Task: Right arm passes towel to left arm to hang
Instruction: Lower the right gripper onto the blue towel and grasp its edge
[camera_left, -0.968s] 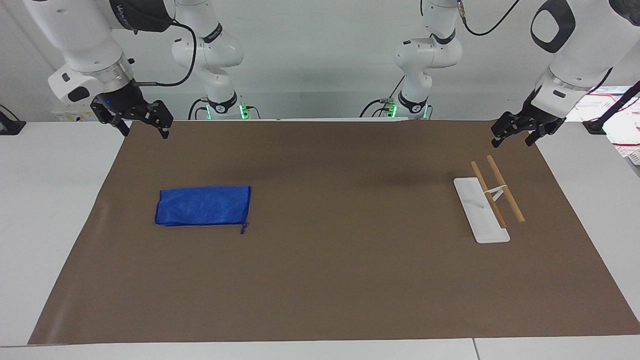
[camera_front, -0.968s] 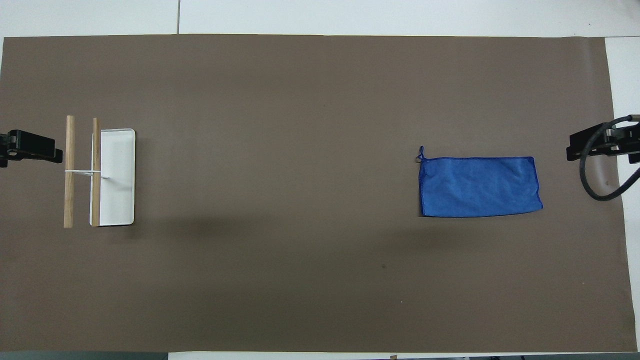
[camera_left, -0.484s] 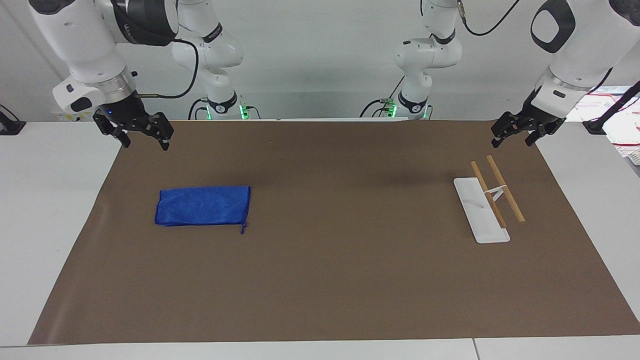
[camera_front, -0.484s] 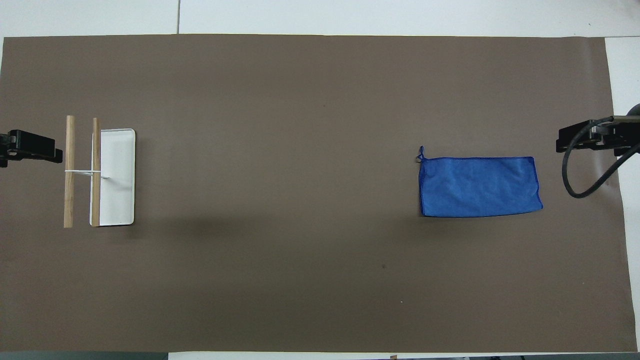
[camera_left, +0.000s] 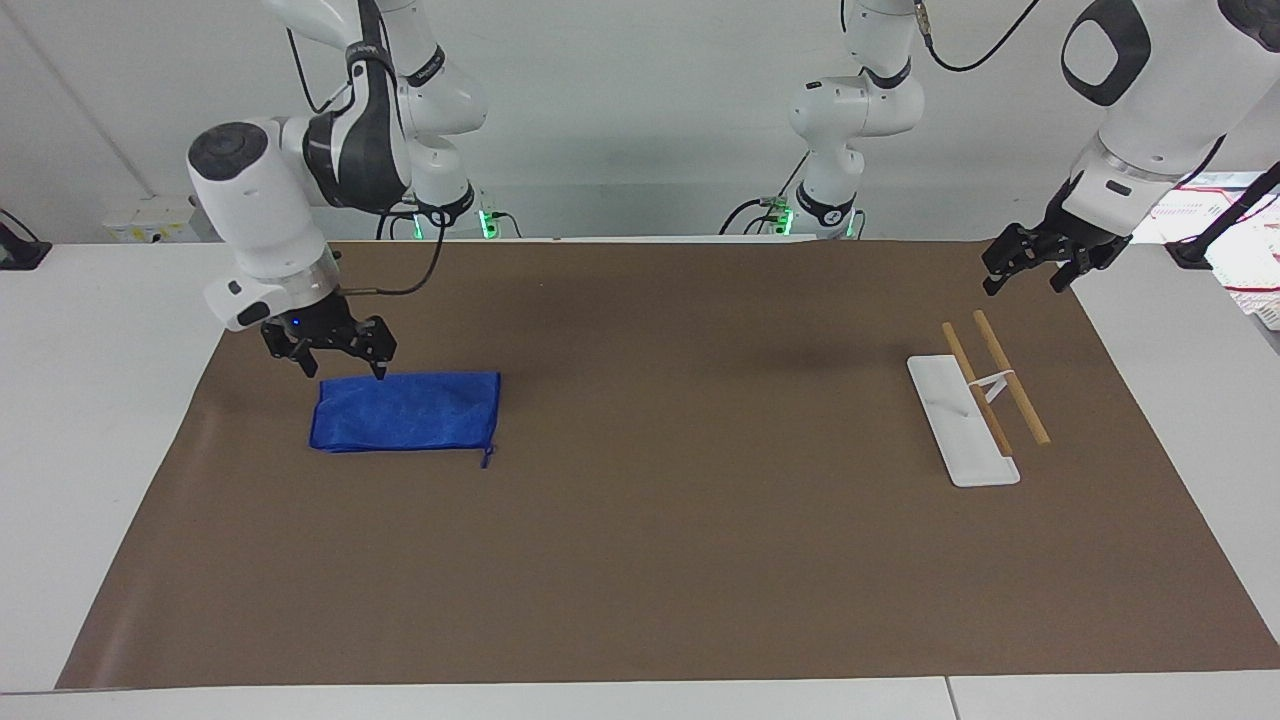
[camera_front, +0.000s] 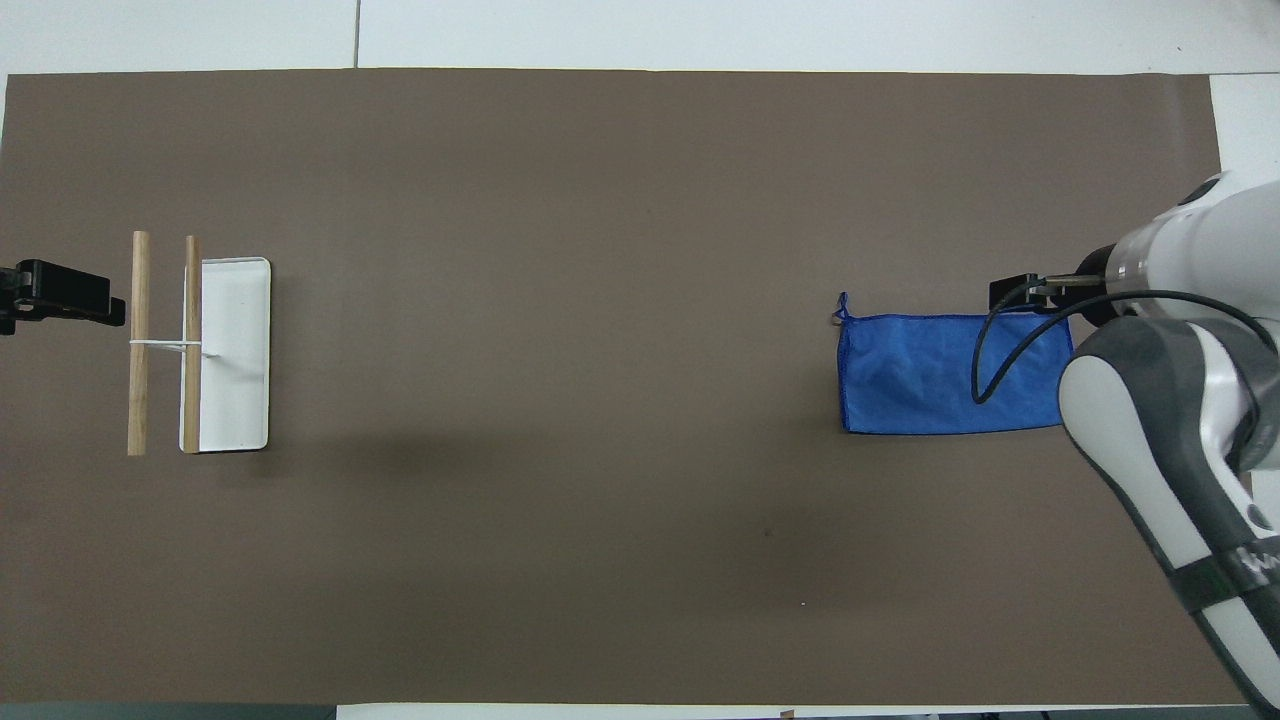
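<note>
Facing view: the towel (camera_left: 405, 412) lies flat on the brown mat (camera_left: 660, 560), toward the right arm's end. The right gripper (camera_left: 342, 365) hangs well above the towel's edge away from the robot, fingers spread, holding nothing. The left gripper (camera_left: 1025, 272) waits open and empty over the middle of the mat's short side, near the rack (camera_left: 980, 400).

Overhead view: the right arm (camera_front: 1170, 400) covers one towel corner; the loop string (camera_front: 842, 305) shows clearly.
</note>
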